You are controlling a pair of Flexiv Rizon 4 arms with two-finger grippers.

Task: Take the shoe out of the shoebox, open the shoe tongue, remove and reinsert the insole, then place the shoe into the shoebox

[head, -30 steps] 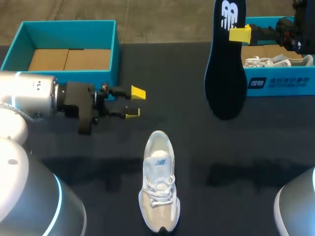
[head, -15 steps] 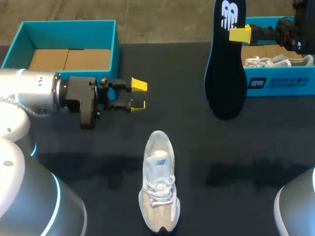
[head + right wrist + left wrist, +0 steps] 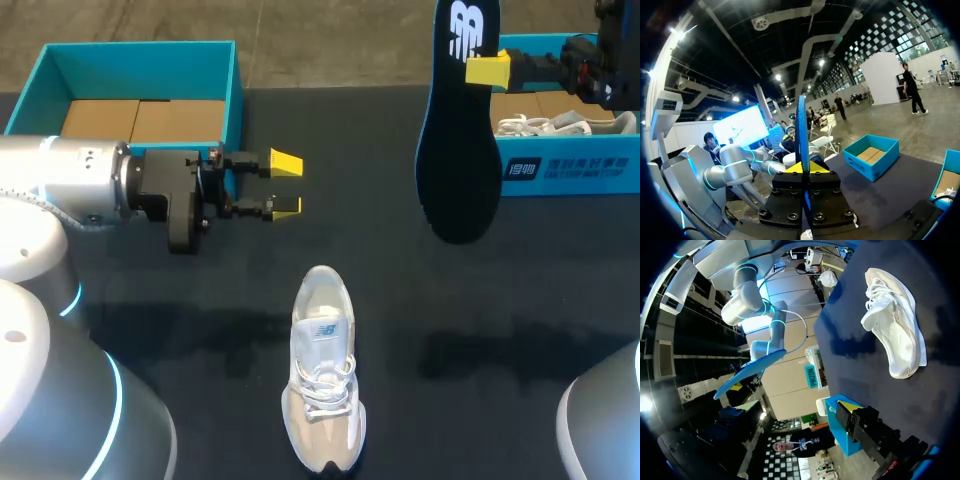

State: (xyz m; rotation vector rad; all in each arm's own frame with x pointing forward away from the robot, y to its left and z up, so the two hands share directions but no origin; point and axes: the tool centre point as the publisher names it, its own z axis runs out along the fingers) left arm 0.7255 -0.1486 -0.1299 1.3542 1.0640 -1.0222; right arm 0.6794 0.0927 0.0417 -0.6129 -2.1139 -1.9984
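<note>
A white sneaker (image 3: 323, 370) lies on the black table near its front edge, toe pointing toward me; the left wrist view shows the sneaker (image 3: 895, 330) too. My left gripper (image 3: 285, 185) hovers open and empty, behind and to the left of the shoe. My right gripper (image 3: 487, 70) is shut on a dark blue insole (image 3: 458, 130), which hangs raised in front of the right shoebox (image 3: 570, 168). In the right wrist view the insole (image 3: 801, 125) stands edge-on between the yellow tips of that gripper (image 3: 803, 168).
An open teal shoebox (image 3: 228, 110) with a cardboard floor stands at the back left, just behind my left gripper. The right teal box holds a second white shoe (image 3: 545, 125). Bare black tabletop lies between the sneaker and both boxes.
My left arm has risen slightly, gripper still open. The right arm, insole and sneaker have not moved.
</note>
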